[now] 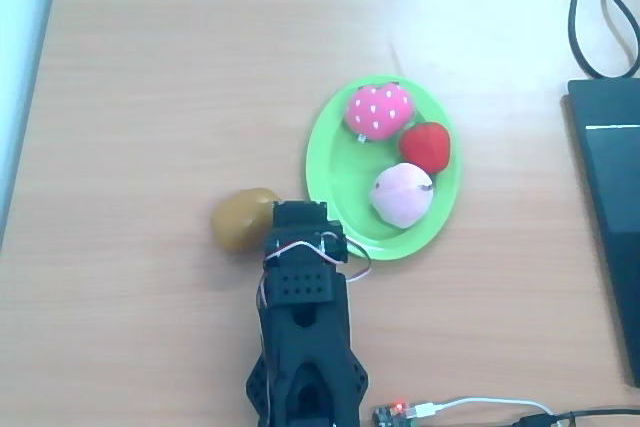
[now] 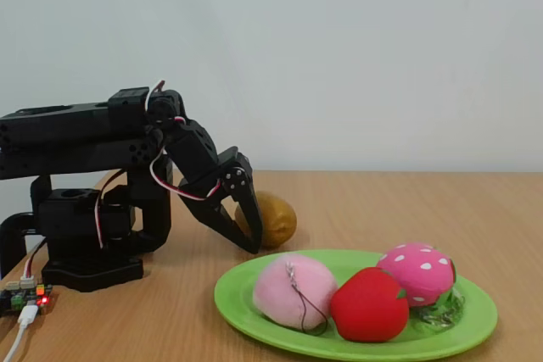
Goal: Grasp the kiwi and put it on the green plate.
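In the fixed view the green plate (image 2: 356,328) sits nearest, holding the peach (image 2: 295,292), a red fruit (image 2: 369,304) and the strawberry (image 2: 417,274). Behind it the gripper (image 2: 248,231) reaches the kiwi (image 2: 270,219) on the table (image 2: 407,209); its fingers are shut. A glancing close could roll the kiwi away

light: bright, even | shadows: faint (soft-edged) | focus: slightly soft, both views

The olive-brown kiwi (image 1: 243,220) lies on the bench just left of the lime-green oval plate (image 1: 325,137) in the overhead view, off its rim.
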Robot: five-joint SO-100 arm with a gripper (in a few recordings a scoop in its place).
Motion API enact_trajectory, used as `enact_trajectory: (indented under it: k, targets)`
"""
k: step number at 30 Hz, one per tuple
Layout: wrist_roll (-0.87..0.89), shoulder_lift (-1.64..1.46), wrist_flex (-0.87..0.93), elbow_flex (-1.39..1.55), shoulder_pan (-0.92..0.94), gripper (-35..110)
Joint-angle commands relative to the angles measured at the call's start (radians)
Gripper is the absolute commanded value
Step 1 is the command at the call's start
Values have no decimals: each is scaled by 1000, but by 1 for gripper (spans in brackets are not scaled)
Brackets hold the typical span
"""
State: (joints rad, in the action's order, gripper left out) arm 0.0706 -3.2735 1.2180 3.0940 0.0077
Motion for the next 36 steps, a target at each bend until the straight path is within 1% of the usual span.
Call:
enact_trajectory:
  k: [1, 6, 9, 12, 16, 18, 22, 25, 36]
  targets:
    - [-31, -21, 18, 8, -40, -8]
    - [-31, -21, 18, 8, -38, -8]
    - [-46, -21, 18, 8, -55, -6]
    - [-46, -21, 18, 8, -57, -8]
    - [-32, -21, 18, 8, -41, -8]
    - [-26, -21, 18, 8, -38, -2]
    - [-31, -20, 17, 9, -41, 4]
    - [-26, -20, 18, 9, -38, -8]
    - [-15, -17, 18, 9, -34, -8]
